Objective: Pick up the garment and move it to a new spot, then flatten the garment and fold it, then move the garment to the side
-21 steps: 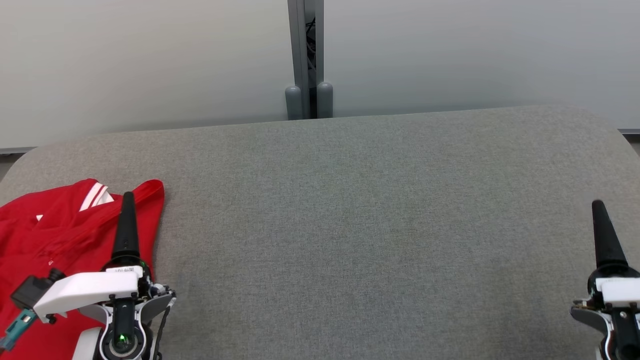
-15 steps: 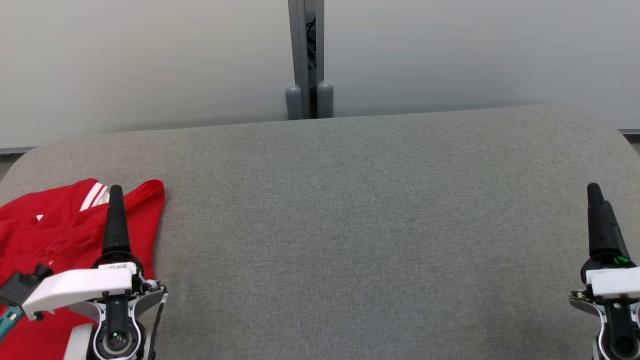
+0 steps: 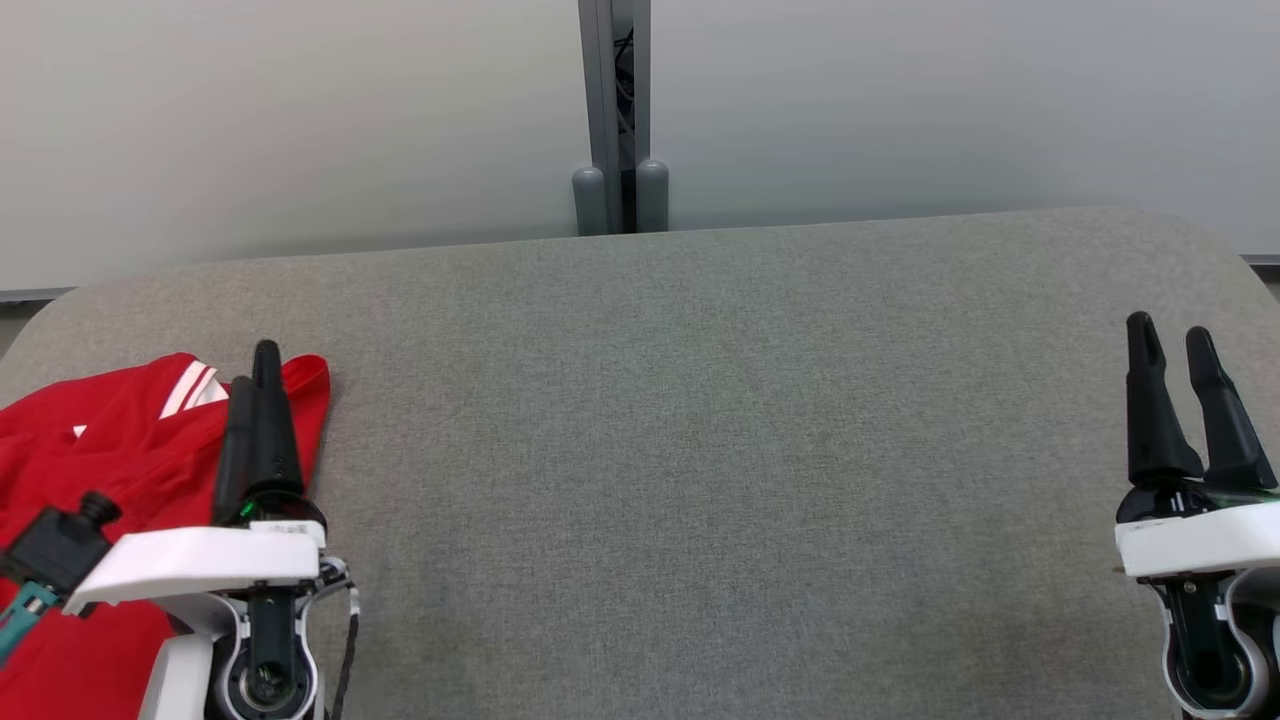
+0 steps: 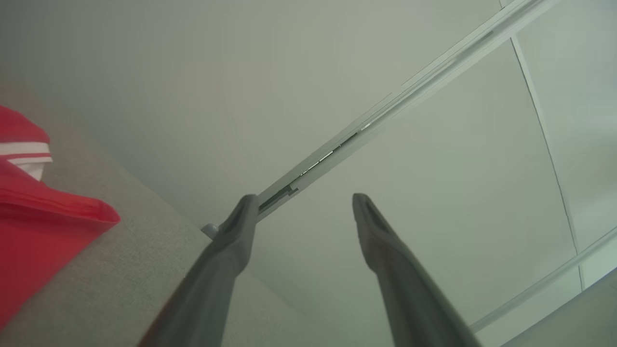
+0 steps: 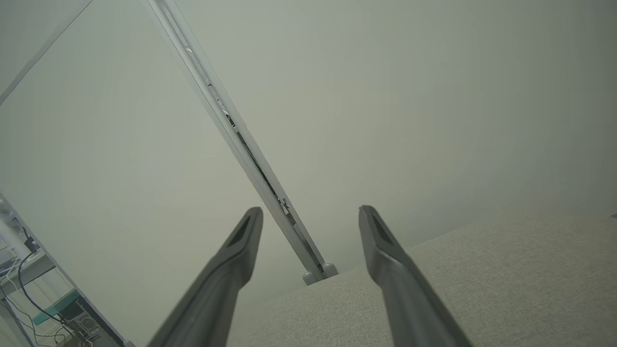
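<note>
Nearest, both pincers gape wide and empty, the left gripper [image 3: 254, 368] just by the right edge of the red garment [image 3: 100, 450], the right gripper [image 3: 1168, 330] well apart across the grey padded table [image 3: 700, 450]. Partly cut off at the view's edge, the red garment lies at the table's left, loosely rumpled.

garment [image 3: 110, 450]: red, white stripes | table [image 3: 700, 450]: grey | gripper fingers [image 3: 1150, 400]: black | wall [image 3: 300, 120]: pale grey

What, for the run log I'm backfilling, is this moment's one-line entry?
garment: red, on table, left side | left tool: open, empty, at garment's edge | right tool: open, empty, far right
</note>
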